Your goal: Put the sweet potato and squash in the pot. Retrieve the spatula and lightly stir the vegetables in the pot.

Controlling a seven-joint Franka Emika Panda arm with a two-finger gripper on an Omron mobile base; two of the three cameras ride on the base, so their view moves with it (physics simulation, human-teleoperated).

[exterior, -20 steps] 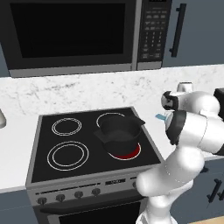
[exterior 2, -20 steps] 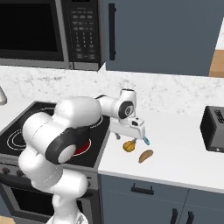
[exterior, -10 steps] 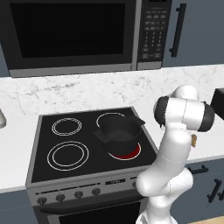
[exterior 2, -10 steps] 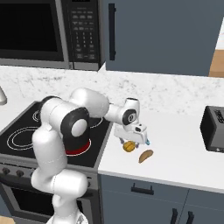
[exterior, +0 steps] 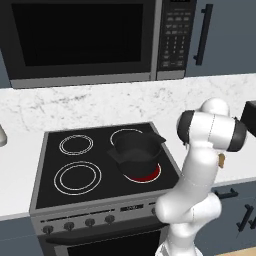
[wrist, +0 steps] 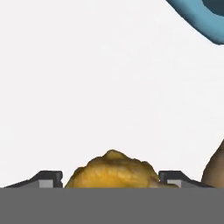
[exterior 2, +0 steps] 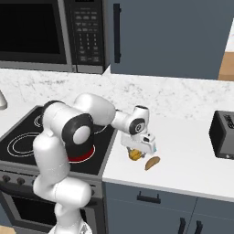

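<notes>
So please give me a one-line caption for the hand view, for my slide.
Gripper fingertips flank a lumpy orange-yellow vegetable on the white counter, near a light-blue spatula.

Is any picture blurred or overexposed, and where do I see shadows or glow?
All views are sharp and evenly lit. Hand view: the counter renders flat white without shadow, the yellow vegetable cut by the frame edge. Right base view: no visible shadow under the end effector. Left base view: the burner glows red beneath the pot.

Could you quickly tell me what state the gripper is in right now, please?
Gripper: jaws apart on either side of the yellow-orange vegetable on the counter; whether they grip it cannot be told.
</notes>
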